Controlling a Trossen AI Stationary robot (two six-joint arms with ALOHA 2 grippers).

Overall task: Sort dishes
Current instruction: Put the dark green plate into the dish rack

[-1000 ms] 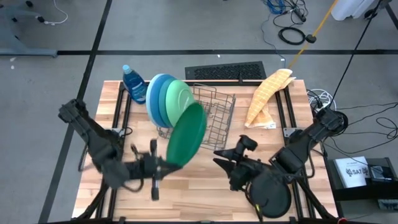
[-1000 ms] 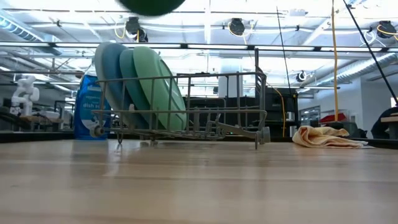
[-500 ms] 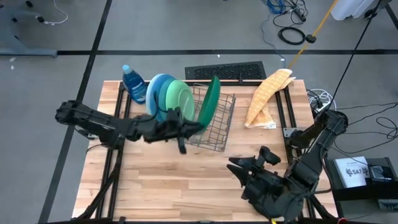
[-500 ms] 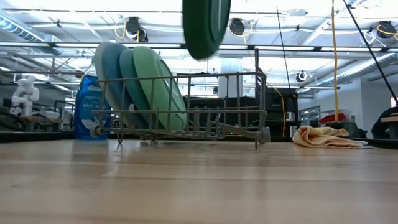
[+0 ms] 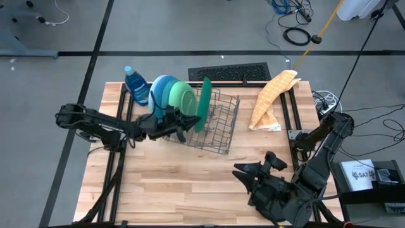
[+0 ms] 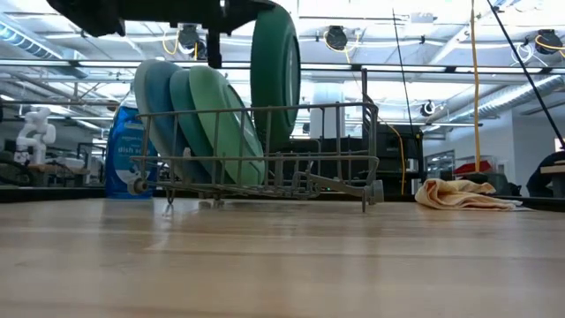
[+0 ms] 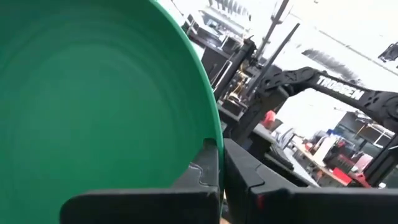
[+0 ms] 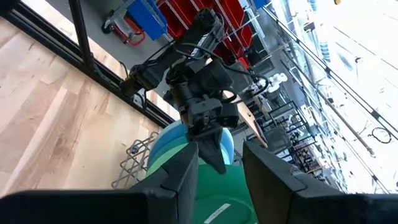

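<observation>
My left gripper (image 5: 190, 122) reaches from the table's left to the grey wire rack (image 5: 218, 130) and is shut on a dark green plate (image 5: 204, 104). The plate stands on edge over the rack, and in the low view its lower part (image 6: 275, 124) is below the rack's top rail (image 6: 309, 109). Light blue, blue and light green plates (image 5: 168, 98) lean in the rack's left end. My right gripper (image 5: 245, 172) is open and empty near the table's near right corner. The black plate does not show. My left gripper pinches the dark green plate's rim (image 7: 210, 144) between its two fingers, one finger on each face. The fingers come about level from the table's left, at the plate's upper part (image 6: 256, 18). The plate hangs upright; whether its lower edge touches the rack I cannot tell.
A blue soap bottle (image 5: 135, 84) stands at the far left beside the rack. A yellow cloth (image 5: 271, 98) lies at the far right. The rack's right half (image 5: 224, 114) holds no plates. Bare wood lies across the table's near half (image 5: 177, 183).
My left gripper has carried the dark green plate from the table's near middle toward the far edge, over the rack. It has turned the plate from slanting to upright on edge and lowered it toward the rack. My right arm has drawn back toward the near right corner.
</observation>
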